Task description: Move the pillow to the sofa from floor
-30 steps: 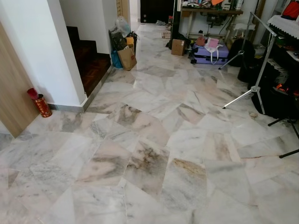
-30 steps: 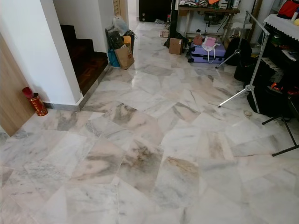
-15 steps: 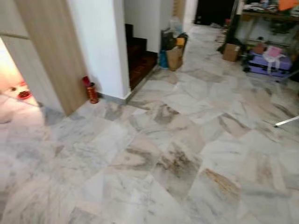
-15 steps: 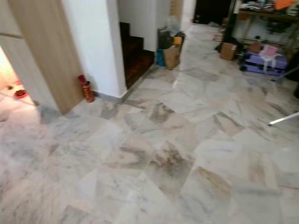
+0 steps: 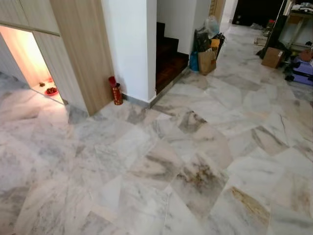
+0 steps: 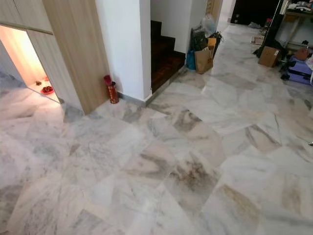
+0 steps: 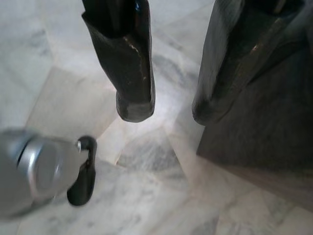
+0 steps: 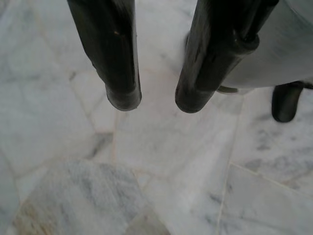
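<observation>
Marble floor [image 5: 186, 161] spreads ahead of me in the eye views, with a white pillar and wood-panelled wall at the left. My left gripper [image 7: 168, 110] hangs over the marble tiles in the left wrist view, open with nothing between its fingers. My right gripper [image 8: 156, 100] likewise points down at bare marble in the right wrist view, open and empty.
A red canister [image 5: 116, 91] stands at the foot of the white pillar [image 5: 132, 44]. Dark stairs [image 5: 168, 58] rise behind it. Bags [image 5: 207, 54] lean by the stairs, a cardboard box [image 5: 272, 57] sits farther right. A lit alcove [image 5: 34, 63] opens at the left.
The camera has swung to the left: the pillar, stairs and canister have shifted rightwards in view, the lit alcove has come in, and the tripod has slid out at the right, the suitcase only partly.
</observation>
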Motion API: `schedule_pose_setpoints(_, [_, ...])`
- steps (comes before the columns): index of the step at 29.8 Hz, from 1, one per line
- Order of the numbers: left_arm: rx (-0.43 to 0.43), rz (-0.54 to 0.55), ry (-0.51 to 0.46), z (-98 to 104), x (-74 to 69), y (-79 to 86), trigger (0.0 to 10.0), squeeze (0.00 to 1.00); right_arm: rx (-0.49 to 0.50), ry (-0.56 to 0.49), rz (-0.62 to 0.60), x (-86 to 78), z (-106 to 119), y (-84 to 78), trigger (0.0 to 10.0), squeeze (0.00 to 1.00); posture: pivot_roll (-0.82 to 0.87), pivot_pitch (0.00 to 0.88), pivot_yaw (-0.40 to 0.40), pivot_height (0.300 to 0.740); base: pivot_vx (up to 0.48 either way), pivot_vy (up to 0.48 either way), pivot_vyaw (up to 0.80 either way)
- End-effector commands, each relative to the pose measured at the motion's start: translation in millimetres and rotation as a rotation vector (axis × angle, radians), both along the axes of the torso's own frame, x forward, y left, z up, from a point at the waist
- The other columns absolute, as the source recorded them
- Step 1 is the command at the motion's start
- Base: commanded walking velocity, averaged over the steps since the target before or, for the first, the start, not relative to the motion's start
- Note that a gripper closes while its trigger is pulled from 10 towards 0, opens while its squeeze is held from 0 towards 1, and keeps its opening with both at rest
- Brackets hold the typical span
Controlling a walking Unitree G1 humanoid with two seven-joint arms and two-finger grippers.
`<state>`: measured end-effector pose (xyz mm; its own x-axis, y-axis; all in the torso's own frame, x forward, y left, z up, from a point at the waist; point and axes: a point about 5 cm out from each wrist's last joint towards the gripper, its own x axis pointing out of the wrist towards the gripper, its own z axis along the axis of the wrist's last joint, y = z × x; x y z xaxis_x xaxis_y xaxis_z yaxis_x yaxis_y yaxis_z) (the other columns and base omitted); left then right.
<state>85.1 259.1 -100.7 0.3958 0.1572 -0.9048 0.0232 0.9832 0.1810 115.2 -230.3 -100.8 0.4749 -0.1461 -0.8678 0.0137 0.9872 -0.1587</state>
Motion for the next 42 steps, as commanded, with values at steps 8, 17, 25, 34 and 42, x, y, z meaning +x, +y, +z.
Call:
schedule_pose_setpoints(8, [-0.233, -0.035, -0.310, 30.8, 119.9, -67.1, 10.0, 0.00, 0.196, -0.166, -0.193, 41.3, 10.6, 21.1, 10.0, 0.00, -0.07, 0.060, 0.036, 0.740, 0.000, 0.000, 0.80])
schedule_pose_setpoints(17, [-0.226, -0.027, -0.308, 30.9, 120.2, -65.8, 10.0, 0.00, 0.198, -0.166, -0.192, 42.1, 10.8, 21.3, 10.0, 0.00, -0.07, 0.059, 0.036, 0.740, 0.000, 0.000, 0.80])
schedule_pose_setpoints(25, [-0.223, -0.024, -0.310, 31.1, 120.7, -66.1, 10.0, 0.00, 0.195, -0.161, -0.195, 40.1, 10.3, 19.7, 10.0, 0.00, -0.07, 0.059, 0.035, 0.740, 0.000, 0.000, 0.80])
schedule_pose_setpoints(34, [-0.223, -0.022, -0.307, 30.8, 120.2, -66.3, 10.0, 0.00, 0.201, -0.159, -0.188, 39.8, 9.9, 21.3, 10.0, 0.00, -0.07, 0.061, 0.033, 0.740, 0.000, 0.000, 0.80])
schedule_pose_setpoints(42, [-0.224, -0.021, -0.306, 30.5, 119.7, -66.6, 10.0, 0.00, 0.203, -0.158, -0.184, 39.9, 9.9, 21.5, 10.0, 0.00, -0.07, 0.065, 0.030, 0.740, 0.000, 0.000, 0.80])
